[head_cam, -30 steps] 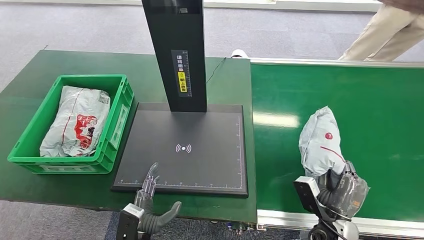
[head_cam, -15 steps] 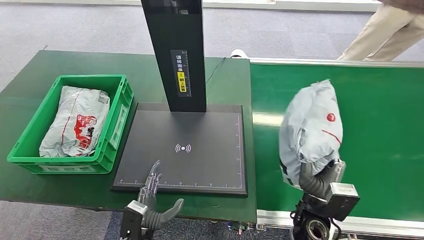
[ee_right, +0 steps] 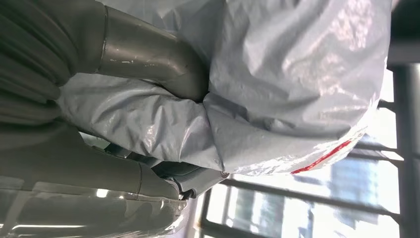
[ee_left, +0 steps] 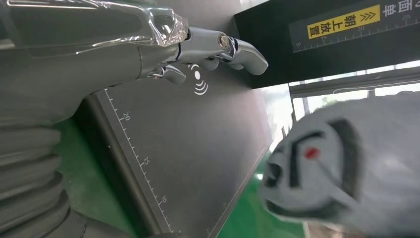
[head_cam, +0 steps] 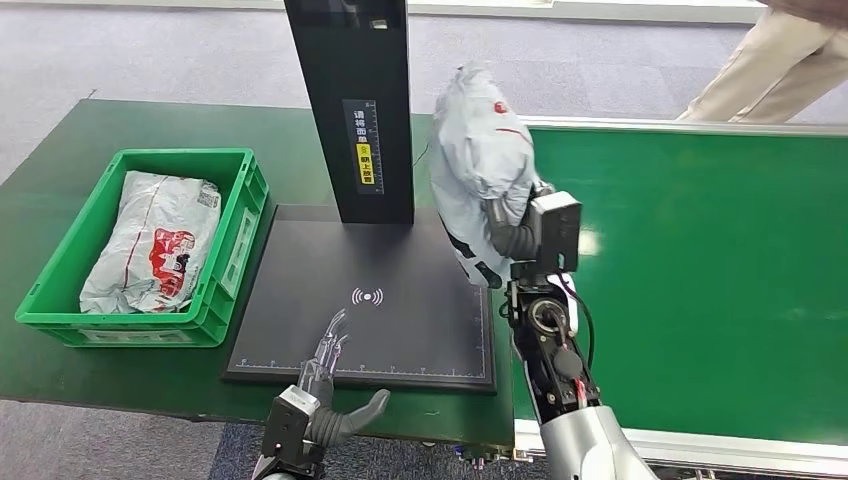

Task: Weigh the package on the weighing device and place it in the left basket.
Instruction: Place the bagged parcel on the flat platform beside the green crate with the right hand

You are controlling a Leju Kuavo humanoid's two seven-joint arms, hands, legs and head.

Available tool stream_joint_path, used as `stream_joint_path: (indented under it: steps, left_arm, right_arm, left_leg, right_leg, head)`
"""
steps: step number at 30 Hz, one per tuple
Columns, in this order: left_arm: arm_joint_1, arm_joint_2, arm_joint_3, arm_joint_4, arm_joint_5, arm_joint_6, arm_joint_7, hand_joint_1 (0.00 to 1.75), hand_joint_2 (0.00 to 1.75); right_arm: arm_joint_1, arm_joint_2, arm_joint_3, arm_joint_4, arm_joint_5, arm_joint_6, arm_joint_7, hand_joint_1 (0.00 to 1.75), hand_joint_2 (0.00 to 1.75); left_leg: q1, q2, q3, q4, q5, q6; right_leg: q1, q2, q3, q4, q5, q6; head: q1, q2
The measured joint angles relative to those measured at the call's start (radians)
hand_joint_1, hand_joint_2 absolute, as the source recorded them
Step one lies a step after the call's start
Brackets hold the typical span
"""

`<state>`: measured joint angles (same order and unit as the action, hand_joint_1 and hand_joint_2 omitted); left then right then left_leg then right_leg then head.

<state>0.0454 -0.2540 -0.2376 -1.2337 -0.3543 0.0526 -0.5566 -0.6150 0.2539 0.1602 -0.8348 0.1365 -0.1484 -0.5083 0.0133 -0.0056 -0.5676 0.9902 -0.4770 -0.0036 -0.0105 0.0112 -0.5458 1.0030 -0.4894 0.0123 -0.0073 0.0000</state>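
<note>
- Head view shows the right hand (head_cam: 512,232) holding the grey package (head_cam: 478,165) in the air, above the right edge of the black weighing device (head_cam: 400,330), just beside its dark upright column (head_cam: 350,100).
- Right wrist view shows the thick thumb and the darker fingers (ee_right: 153,62) closed around the soft bag, so the grip looks firm.
- The left hand (head_cam: 325,365) holds nothing; its fingers are spread and it hovers at the near edge of the platform.
- The step in hand is probably to lower the package onto the platform. The robot should bring it toward the round mark (head_cam: 367,296) in the middle, so that no part hangs over the edge onto the green conveyor belt (head_cam: 700,250).
- The bag is limp, so it may fold or tip; it is better to lay it flat before the fingers open.
- The column is near, and the package should not lean on it, because this could spoil the reading.
- The left hand should stay off the platform during the weighing.
- The green basket (head_cam: 60,270) on the counter (head_cam: 60,150) at the left already contains one parcel (head_cam: 150,245); little room remains beside it.
</note>
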Motion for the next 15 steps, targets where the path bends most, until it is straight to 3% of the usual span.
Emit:
stream_joint_path:
  steps: [4, 10, 14, 15]
  left_arm:
    - [-0.001, 0.0, -0.003, -0.002, 0.005, 0.0, 0.014, 0.0, 1.75]
    - [-0.002, 0.001, -0.005, -0.003, 0.008, 0.008, 0.031, 0.0, 1.75]
    - [-0.004, 0.001, -0.007, -0.003, 0.008, 0.008, 0.032, 0.0, 1.75]
    - [-0.006, 0.001, -0.008, -0.003, 0.008, 0.008, 0.032, 0.0, 1.75]
  right_arm:
    - [-0.075, 0.02, 0.052, 0.195, 0.073, 0.019, 0.113, 1.75, 1.75]
    - [-0.095, 0.047, 0.126, 0.363, 0.131, 0.142, 0.21, 1.75, 1.75]
    - [-0.093, 0.058, 0.161, 0.413, 0.155, 0.212, 0.241, 0.0, 1.75]
    - [-0.093, 0.06, 0.168, 0.422, 0.16, 0.224, 0.245, 0.0, 1.75]
  left_leg:
    - [0.0, 0.0, -0.001, 0.0, 0.0, 0.0]
    - [0.0, 0.0, -0.002, 0.0, 0.0, 0.0]
    - [0.0, 0.0, -0.002, 0.0, 0.0, 0.0]
    - [0.0, 0.0, -0.002, 0.0, 0.0, 0.0]
  right_leg:
    - [0.0, 0.0, -0.001, 0.0, 0.0, 0.0]
    - [0.0, -0.001, -0.002, 0.0, 0.0, 0.0]
    - [0.0, -0.001, -0.002, 0.0, 0.0, 0.0]
    - [0.0, -0.001, -0.002, 0.0, 0.0, 0.0]
  head:
    - [0.0, 0.0]
    - [0.0, 0.0]
    - [0.0, 0.0]
    - [0.0, 0.0]
